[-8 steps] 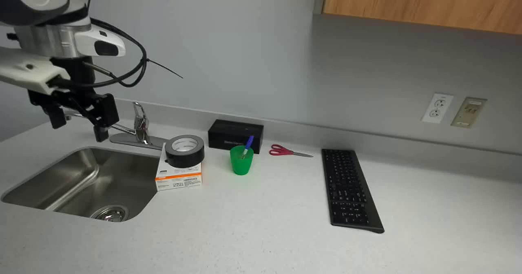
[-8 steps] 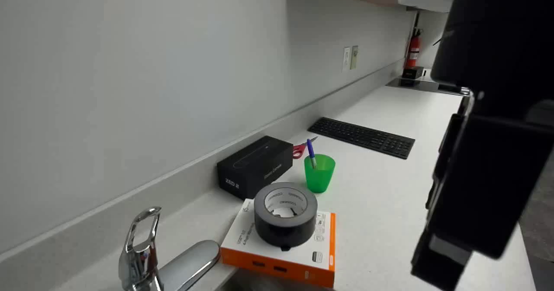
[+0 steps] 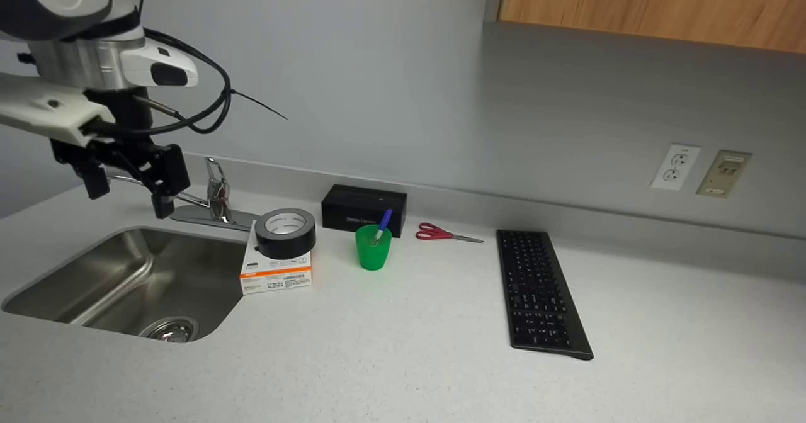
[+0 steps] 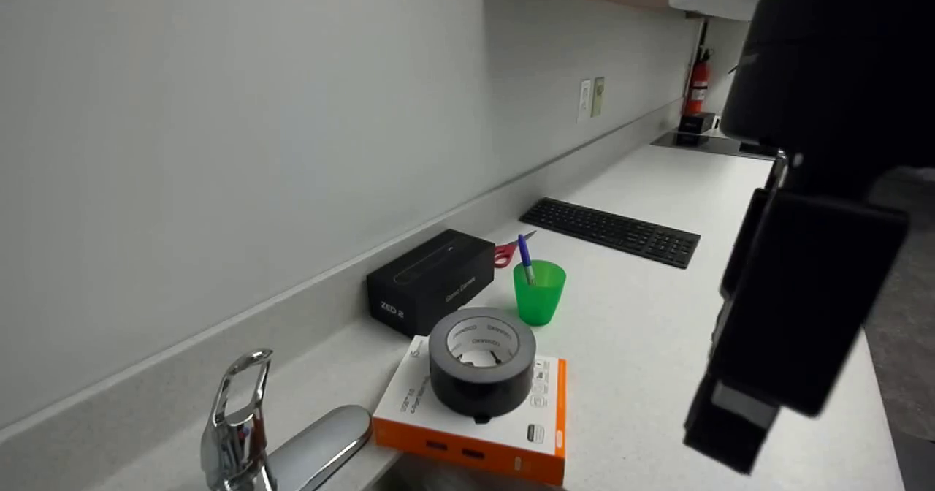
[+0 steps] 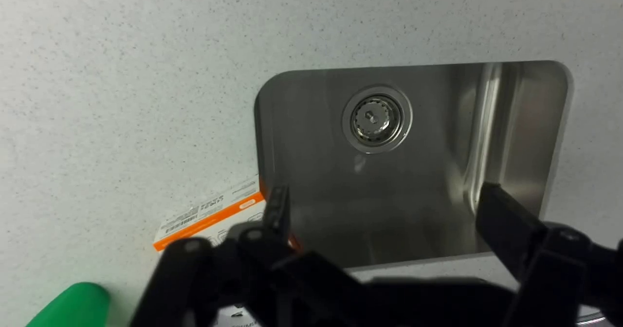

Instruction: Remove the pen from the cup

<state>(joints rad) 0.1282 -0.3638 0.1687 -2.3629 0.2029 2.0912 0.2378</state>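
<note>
The blue pen point(image 3: 385, 218) with a whitish end stands tilted inside the green cup point(image 3: 373, 252), its blue end above the rim. Pen point(image 4: 524, 250) and cup point(image 4: 539, 302) show likewise in an exterior view. In the wrist view only part of the cup point(image 5: 78, 308) shows at the lower left corner; the pen is out of view there. My gripper point(image 3: 131, 199) is open and empty, high above the far part of the sink, well to the side of the cup. In the wrist view the gripper's fingers point(image 5: 384, 190) are wide apart over the sink.
A black tape roll point(image 3: 286, 234) lies on a white and orange box point(image 3: 277, 279) between sink point(image 3: 126, 284) and cup. A black box point(image 4: 431, 280) stands behind the cup. Red scissors point(image 3: 441, 233) and a keyboard point(image 3: 541, 291) lie beyond. A faucet point(image 3: 218, 193) stands behind the sink.
The arm and gripper have moved slightly to the right in an exterior view, a little nearer the cup's side. The gripper stays open. The pen and cup have not moved.
</note>
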